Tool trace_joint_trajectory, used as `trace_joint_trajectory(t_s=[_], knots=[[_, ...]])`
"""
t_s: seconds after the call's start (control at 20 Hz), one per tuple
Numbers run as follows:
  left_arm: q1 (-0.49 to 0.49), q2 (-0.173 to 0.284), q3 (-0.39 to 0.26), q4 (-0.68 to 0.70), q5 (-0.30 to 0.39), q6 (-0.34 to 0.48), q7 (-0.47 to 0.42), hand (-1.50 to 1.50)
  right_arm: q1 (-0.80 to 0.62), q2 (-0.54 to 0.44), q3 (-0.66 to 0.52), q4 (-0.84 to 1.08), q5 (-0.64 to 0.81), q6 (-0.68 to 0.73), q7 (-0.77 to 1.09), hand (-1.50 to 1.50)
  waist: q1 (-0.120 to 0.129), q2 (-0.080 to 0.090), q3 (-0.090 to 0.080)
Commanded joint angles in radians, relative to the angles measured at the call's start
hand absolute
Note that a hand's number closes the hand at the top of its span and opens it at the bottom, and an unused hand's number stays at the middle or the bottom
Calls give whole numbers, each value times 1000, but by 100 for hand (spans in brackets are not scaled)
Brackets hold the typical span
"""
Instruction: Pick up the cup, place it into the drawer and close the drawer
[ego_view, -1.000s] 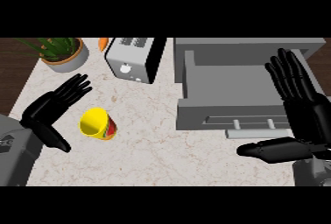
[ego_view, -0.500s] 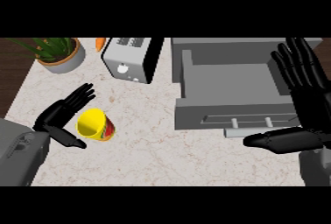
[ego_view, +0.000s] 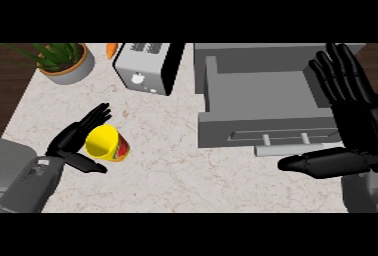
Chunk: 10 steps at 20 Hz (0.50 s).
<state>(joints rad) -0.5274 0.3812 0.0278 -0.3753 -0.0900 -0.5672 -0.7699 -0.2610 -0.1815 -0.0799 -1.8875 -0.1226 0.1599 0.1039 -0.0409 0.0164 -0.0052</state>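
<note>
From the head view I see the pale marbled countertop (ego_view: 177, 160) with a broad bare stretch running from its middle down to the lower edge, between my two arms; its left border meets dark wood near the potted green plant in a grey pot (ego_view: 65, 62) at the upper left corner. Just right of the plant stands a silver and black toaster (ego_view: 150, 67) with a small white mark on its face that I cannot read, and a sliver of something orange (ego_view: 112, 49) pokes out behind it. The grey open drawer (ego_view: 258, 107) fills the upper right, its cavity facing up and its front panel with a bar handle toward me. The yellow cup with a red label (ego_view: 107, 144) stands on the counter at the left, well apart from the drawer, upright on its base with its yellow mouth pointing up; the label's print is too small to read. My left hand (ego_view: 74, 145) sits just beside the cup on its left, fingers extended past its rim and thumb below it, relaxed and not closed around it. My right hand (ego_view: 347, 115) rests at the right edge over the drawer's side, fingers straight and up, thumb stretched left.
</note>
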Motion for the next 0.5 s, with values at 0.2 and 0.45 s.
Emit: trace_joint_trajectory(t_s=[0.2,0.45], knots=[[4,-31,-30,81,-33,-85,-221,-150,-30,6,12,31,22,-10,3,-150,-3,6,-2],[1,-25,-44,99,-43,-92,-270,-150,-3,6,-3,-5,-11,3,-1,-150,-10,5,-2]])
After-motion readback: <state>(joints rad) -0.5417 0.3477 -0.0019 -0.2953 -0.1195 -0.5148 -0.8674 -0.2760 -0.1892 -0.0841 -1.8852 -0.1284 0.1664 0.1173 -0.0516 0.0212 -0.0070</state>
